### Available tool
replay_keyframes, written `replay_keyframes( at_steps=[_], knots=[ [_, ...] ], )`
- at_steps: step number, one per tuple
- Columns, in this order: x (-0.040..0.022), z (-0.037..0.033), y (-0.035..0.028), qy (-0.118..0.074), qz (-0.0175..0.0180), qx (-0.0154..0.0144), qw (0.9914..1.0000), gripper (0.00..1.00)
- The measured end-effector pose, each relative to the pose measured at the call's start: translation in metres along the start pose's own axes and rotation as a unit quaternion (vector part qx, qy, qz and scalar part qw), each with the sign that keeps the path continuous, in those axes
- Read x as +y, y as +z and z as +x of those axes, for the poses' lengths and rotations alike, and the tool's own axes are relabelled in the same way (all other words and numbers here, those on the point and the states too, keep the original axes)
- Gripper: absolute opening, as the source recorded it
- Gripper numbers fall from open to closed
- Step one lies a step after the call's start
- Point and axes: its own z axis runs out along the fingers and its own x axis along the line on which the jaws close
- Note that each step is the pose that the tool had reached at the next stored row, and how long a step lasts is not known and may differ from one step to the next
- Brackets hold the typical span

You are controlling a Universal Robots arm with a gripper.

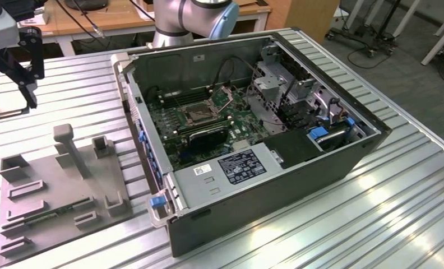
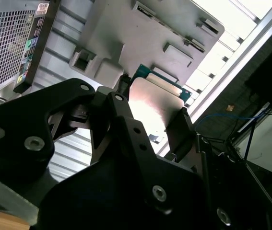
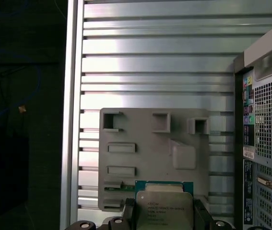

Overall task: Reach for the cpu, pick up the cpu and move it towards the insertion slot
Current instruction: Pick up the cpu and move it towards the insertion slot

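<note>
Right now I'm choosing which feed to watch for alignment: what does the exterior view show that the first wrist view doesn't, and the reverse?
The exterior view gives the insertion slot, a dark square socket in the green motherboard inside the open computer case. The first wrist view gives instead the cpu, silvery top showing, clamped in the tool, with the grey fixture behind it. Both share the grey fixture, the case's outside and the ribbed metal table.

The gripper (image 1: pixel 9 106) hangs at the exterior view's upper left, fingers (image 2: pixel 180 128) clamped on the cpu (image 2: pixel 152 108); the arm (image 1: pixel 192 17) stands at top centre.
</note>
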Motion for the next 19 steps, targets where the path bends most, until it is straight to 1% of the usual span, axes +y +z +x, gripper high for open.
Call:
replay_keyframes(
  at_steps=[11,15,19],
  knots=[
    [-0.0001,-0.0074,-0.0002,0.0,0.0,0.0,1.0,0.55],
    [-0.0001,-0.0088,-0.0024,0.0,0.0,0.0,1.0,0.55],
    [-0.0001,-0.0093,-0.0076,0.0,0.0,0.0,1.0,0.55]
  ],
)
